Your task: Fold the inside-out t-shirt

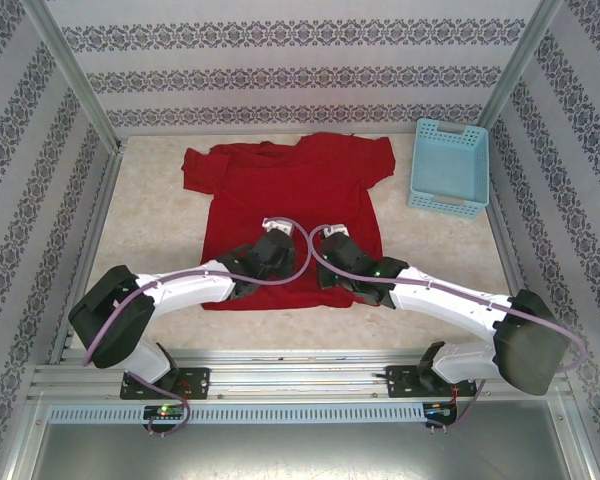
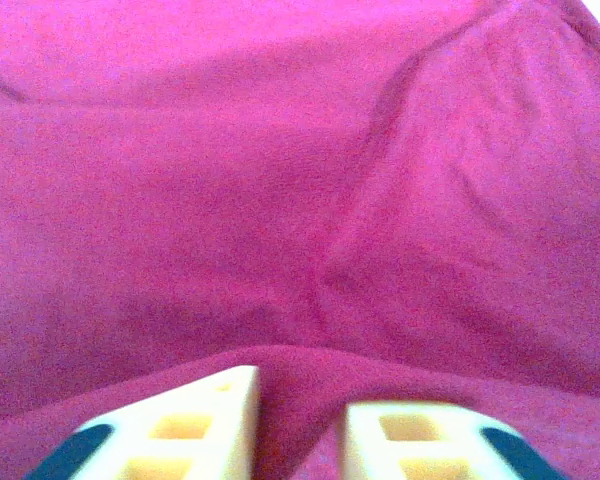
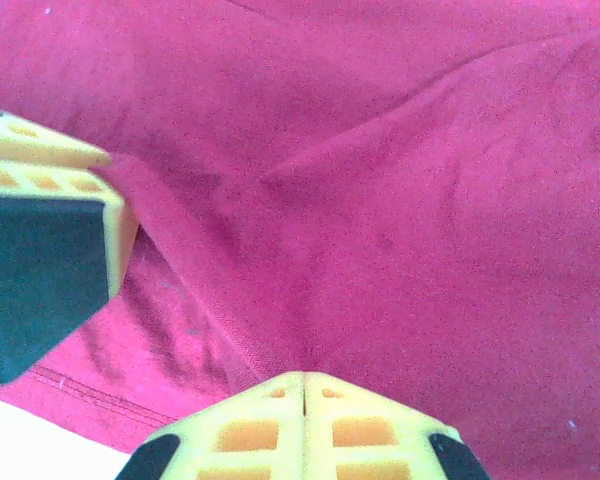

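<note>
T-shirt (image 1: 290, 205) flat mid-worktop: soft, light, limp; take near hem. Left gripper (image 2: 298, 430) closing on fold. Right gripper (image 3: 215, 330) nearly shut, pinching cloth.

1. The top camera sits above and behind my arm bases, looking down and forward across the table (image 1: 140, 290).
2. My left wrist camera looks past my left gripper (image 2: 298, 425), very close to the red t-shirt (image 2: 280, 200).
3. My right wrist camera looks equally close past my right gripper (image 3: 180, 300).
4. All three views share the shirt's lower middle.
</note>
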`<state>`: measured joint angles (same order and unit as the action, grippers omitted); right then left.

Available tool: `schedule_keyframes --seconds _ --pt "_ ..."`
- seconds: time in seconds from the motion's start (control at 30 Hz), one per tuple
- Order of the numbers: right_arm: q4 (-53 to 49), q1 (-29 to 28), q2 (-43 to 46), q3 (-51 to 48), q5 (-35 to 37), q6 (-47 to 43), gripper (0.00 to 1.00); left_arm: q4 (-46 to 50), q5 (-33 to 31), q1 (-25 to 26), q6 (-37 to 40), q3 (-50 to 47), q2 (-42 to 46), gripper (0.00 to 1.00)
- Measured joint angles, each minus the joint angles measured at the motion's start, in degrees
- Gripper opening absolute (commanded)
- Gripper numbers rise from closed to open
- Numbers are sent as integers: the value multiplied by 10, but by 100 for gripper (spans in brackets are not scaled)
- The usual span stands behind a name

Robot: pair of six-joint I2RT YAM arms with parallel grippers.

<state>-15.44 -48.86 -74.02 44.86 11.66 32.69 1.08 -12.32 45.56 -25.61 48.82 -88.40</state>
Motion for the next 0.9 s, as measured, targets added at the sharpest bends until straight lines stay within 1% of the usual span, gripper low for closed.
schedule_keyframes --seconds 0.03,0.1,0.17,0.33,0.4,0.5,0.6,0.7,0.9 --pt "2 0 2 -1 -1 0 2 2 2 -3 2 5 0 11" --pt "8 0 8 -5 -2 0 15 4 6 -7 2 12 0 8" --pt "18 0 17 -13 -3 -2 25 6 16 -12 2 15 4 5" --pt "55 0 49 -58 -17 -16 39 20 49 -27 2 21 25 0" --pt "80 -14 64 -84 -14 -22 45 34 57 -28 2 35 28 0" --pt "138 -64 77 -130 -10 -22 49 45 66 -28 2 43 43 1" --pt "214 -105 63 -175 -11 -18 55 59 74 -28 2 45 64 1" --pt "282 -114 5 -185 -12 -18 57 70 83 -28 2 56 72 1" --pt "397 -128 -139 -172 -12 -42 58 95 94 -28 11 86 80 1"
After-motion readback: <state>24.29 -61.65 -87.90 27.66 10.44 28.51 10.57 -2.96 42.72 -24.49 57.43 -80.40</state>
